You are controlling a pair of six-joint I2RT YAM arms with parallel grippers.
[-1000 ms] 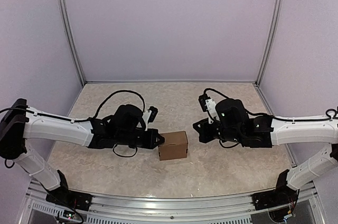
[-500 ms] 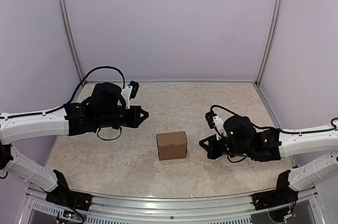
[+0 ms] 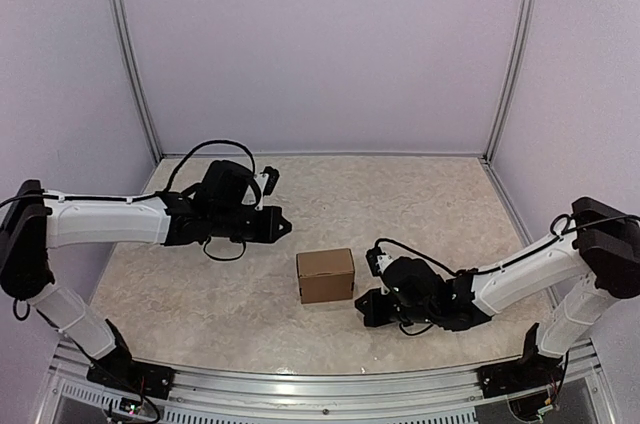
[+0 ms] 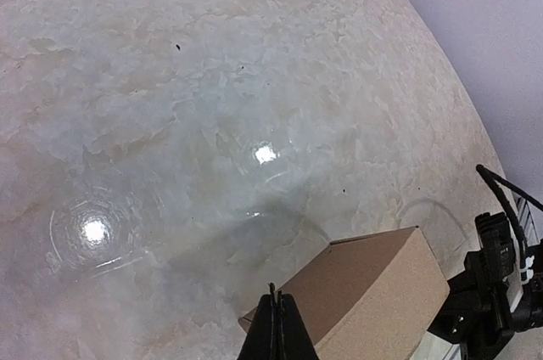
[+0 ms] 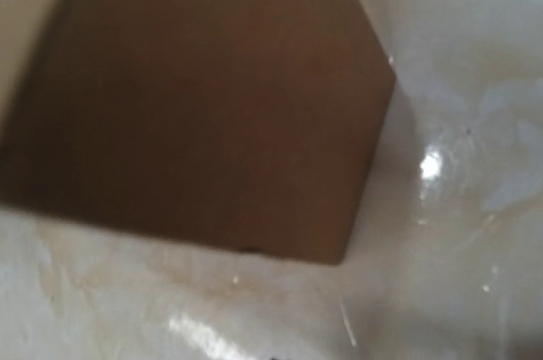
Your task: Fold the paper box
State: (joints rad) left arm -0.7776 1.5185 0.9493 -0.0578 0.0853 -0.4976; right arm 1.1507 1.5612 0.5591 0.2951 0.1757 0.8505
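Observation:
The paper box (image 3: 325, 275) is a small closed brown cardboard cube standing on the table's middle. My left gripper (image 3: 285, 227) is shut and empty, hovering behind and left of the box, clear of it. In the left wrist view its fingertips (image 4: 277, 326) are pressed together above the box's (image 4: 365, 300) near left corner. My right gripper (image 3: 362, 308) sits low at the table, just right of and in front of the box, apart from it. The right wrist view shows the box's dark side (image 5: 195, 97) close up, with only a speck of fingertip at the bottom edge.
The marbled tabletop (image 3: 420, 204) is walled by lilac panels with metal posts (image 3: 510, 54) at the back corners. A metal rail (image 3: 320, 384) runs along the near edge. The right arm (image 4: 496, 292) shows at the lower right of the left wrist view.
My left gripper left the box's left side and drew back to the upper left. My right arm swung down and forward, ending low beside the box's right front corner. The box stayed put.

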